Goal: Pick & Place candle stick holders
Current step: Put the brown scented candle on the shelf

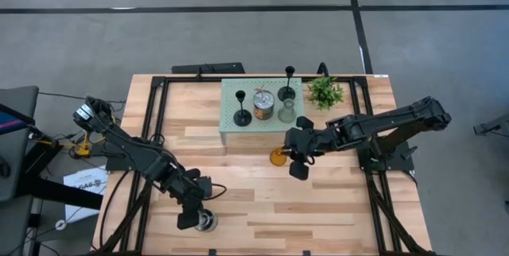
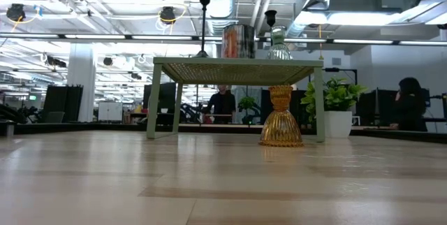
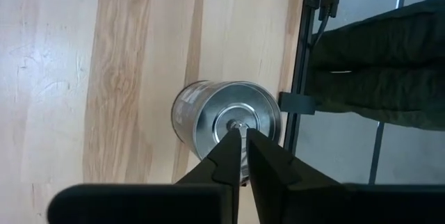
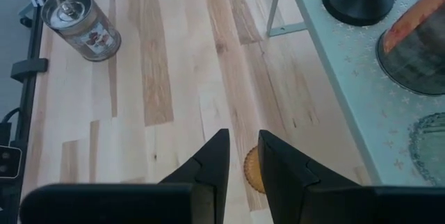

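Three holders (image 1: 263,103) on stand (image 1: 231,121); plant (image 1: 325,92) beside stand.

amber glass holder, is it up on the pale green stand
No, the amber glass holder stands on the wooden table in front of the pale green stand, below its top, as the low view shows.

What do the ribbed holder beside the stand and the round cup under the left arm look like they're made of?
The ribbed holder looks like amber glass: translucent, glossy, catching light. The round cup looks like metal, probably tin or steel: silvery, brushed, with a reflective top.
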`<act>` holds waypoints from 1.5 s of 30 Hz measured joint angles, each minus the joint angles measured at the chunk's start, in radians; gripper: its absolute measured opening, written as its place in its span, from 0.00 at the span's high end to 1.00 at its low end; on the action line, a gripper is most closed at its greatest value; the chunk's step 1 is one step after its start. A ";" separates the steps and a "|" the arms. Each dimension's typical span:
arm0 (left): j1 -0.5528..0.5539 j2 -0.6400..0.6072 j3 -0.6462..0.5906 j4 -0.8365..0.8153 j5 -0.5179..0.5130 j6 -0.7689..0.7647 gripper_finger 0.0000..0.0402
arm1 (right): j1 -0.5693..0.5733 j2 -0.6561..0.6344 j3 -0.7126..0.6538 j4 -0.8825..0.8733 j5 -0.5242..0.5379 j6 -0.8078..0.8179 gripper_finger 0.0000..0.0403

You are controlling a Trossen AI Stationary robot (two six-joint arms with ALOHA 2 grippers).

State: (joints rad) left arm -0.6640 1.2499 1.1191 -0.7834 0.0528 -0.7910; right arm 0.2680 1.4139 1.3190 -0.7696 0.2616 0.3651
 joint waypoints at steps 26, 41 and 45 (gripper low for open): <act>-0.004 0.029 -0.017 0.001 -0.040 0.005 0.67 | 0.000 0.000 0.000 0.000 0.001 0.002 0.83; -0.004 0.050 -0.072 0.015 0.026 0.000 0.61 | 0.000 0.000 0.000 0.000 0.001 0.002 0.83; -0.004 0.050 -0.072 0.020 0.008 0.001 0.61 | 0.000 0.000 0.000 0.000 0.001 0.001 0.83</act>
State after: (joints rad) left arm -0.6682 1.2999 1.0470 -0.7638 0.0605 -0.7905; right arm 0.2680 1.4139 1.3190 -0.7696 0.2628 0.3664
